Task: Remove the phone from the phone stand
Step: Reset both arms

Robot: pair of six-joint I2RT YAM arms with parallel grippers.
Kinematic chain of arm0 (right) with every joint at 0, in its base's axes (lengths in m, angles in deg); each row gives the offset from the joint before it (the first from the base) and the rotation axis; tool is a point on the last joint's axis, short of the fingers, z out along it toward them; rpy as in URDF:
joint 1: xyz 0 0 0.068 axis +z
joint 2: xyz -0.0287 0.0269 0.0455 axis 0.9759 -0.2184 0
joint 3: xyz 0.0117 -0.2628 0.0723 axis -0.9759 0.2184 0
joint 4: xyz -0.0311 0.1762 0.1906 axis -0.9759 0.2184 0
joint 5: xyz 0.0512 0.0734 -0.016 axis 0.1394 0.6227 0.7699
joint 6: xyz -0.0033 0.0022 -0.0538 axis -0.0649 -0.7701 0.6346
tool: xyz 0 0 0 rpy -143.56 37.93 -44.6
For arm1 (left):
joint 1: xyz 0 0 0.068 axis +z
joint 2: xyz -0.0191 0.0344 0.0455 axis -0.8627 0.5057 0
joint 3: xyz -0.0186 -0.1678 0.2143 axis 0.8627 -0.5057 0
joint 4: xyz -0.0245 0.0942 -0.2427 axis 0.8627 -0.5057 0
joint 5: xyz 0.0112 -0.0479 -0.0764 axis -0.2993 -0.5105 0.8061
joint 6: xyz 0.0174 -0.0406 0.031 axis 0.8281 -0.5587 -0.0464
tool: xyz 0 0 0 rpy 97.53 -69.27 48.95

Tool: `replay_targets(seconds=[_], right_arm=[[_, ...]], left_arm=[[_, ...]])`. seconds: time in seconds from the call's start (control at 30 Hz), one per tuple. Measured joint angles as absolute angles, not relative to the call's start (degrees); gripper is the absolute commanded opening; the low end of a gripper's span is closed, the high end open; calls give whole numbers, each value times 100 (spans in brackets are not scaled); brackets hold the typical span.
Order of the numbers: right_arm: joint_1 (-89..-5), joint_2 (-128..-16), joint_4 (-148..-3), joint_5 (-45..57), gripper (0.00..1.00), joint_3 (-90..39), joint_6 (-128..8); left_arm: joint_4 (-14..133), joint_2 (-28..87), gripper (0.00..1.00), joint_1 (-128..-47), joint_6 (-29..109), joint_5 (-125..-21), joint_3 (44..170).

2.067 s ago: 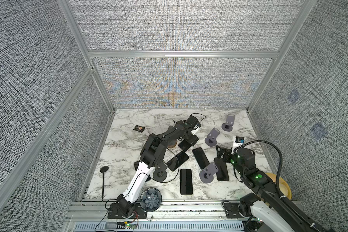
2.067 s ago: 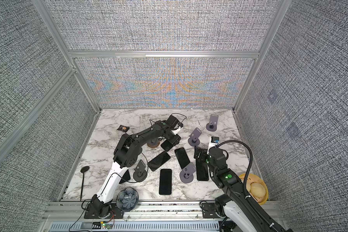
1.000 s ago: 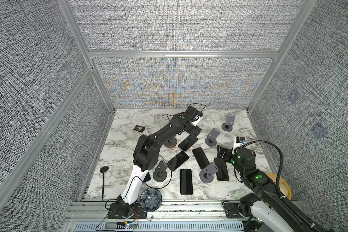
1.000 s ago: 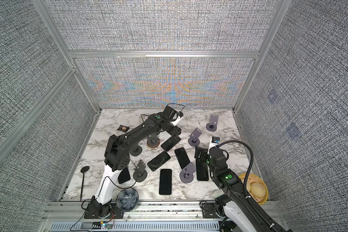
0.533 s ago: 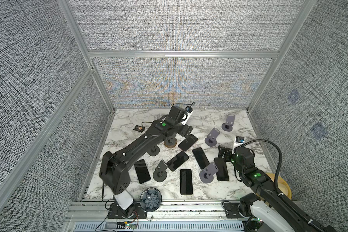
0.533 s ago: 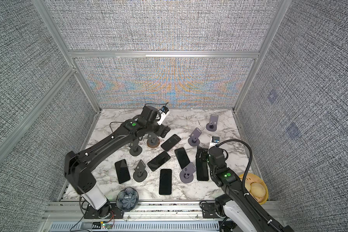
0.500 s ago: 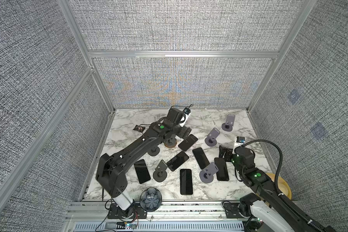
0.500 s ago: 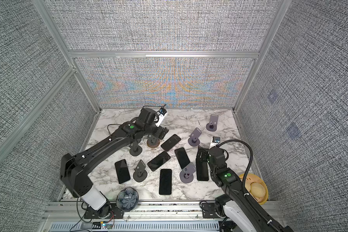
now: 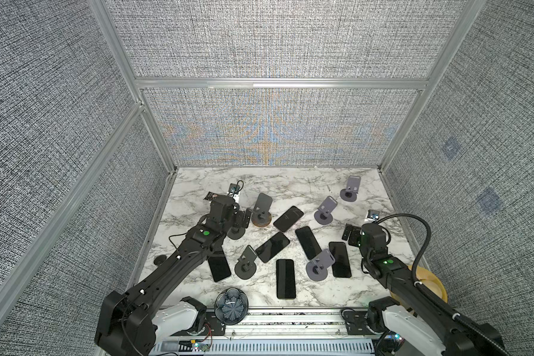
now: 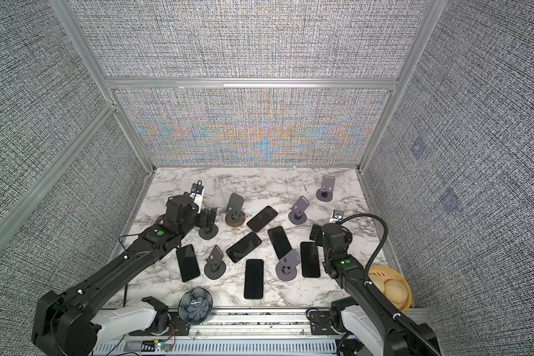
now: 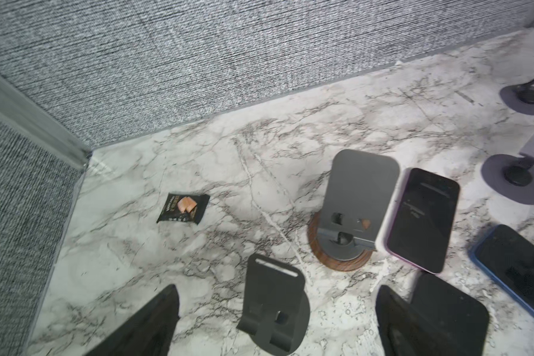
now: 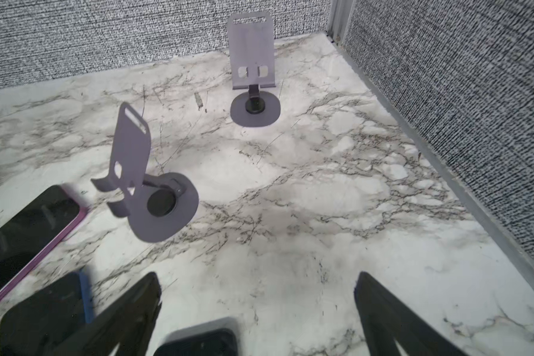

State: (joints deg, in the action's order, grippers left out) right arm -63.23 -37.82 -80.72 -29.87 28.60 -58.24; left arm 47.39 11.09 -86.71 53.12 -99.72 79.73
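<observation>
Both wrist views cut the fingers off at the frame edge, so only their dark, blurred tips show. In both top views the left arm's wrist covers part of the dark phone stand [image 9: 236, 235] beneath it and most of the snack packet [image 9: 211, 196] behind it. A blue-cased phone [image 11: 518, 271] runs out of the left wrist view, and every phone screen is black, so top and bottom ends cannot be told apart. The left gripper [image 11: 275, 289] stands wide open and holds nothing, its fingers on either side of the dark phone stand without touching it. The right gripper [image 12: 257, 274] is also spread wide and empty over bare marble table [image 12: 336, 191], with a phone's edge just showing between its fingers at the frame's bottom. The pink-cased phone [image 9: 288, 218] is off its stand and lies flat on the marble, screen up. It is just beside the phone stand on the wooden disc [image 9: 262, 210]; whether the two touch cannot be told. That stand sits between the left gripper and the pink-cased phone, so the phone is clear of both fingers. It lies well apart from the right gripper. In a top view its long axis runs diagonally, the nearer end toward the wooden disc and the farther end angled away to the right. In the left wrist view one long side runs beside the stand's upright back plate.
</observation>
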Motion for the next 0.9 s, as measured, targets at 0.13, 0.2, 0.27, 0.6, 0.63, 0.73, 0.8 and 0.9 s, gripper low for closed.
replay_targets(seconds=[0.13, 0.2, 0.27, 0.6, 0.63, 0.73, 0.8, 0.9], right_arm=[[-6502, -4029, -8453, -3018, 99, 2799, -5671], [-6688, -4138, -8558, -3033, 99, 2783, -5643], [-6848, -4234, -8684, -3029, 99, 2770, -5573], [-6999, -5541, -9843, -2799, 99, 2866, -5186], [-7018, -5707, -9998, -2727, 99, 2855, -5116], [-7018, -6241, -10265, -2450, 99, 2637, -4734], [-7020, -6418, -10861, -2301, 99, 2702, -4472], [-7222, -7106, -11775, -1884, 99, 2969, -4268]], left_arm=[[4931, 982, 100, -8099, 5205, -10213, 7553], [5069, 982, 100, -7847, 5177, -10351, 7320], [5266, 1041, 100, -7670, 5166, -10497, 7084], [6951, 2079, 100, -7185, 5743, -10718, 6251], [7146, 2112, 100, -7104, 5837, -10523, 6166], [7847, 2306, 99, -6912, 6154, -9926, 5910], [8328, 2453, 99, -6844, 6237, -9660, 5829], [9012, 2737, 99, -6645, 6180, -9603, 5741]])
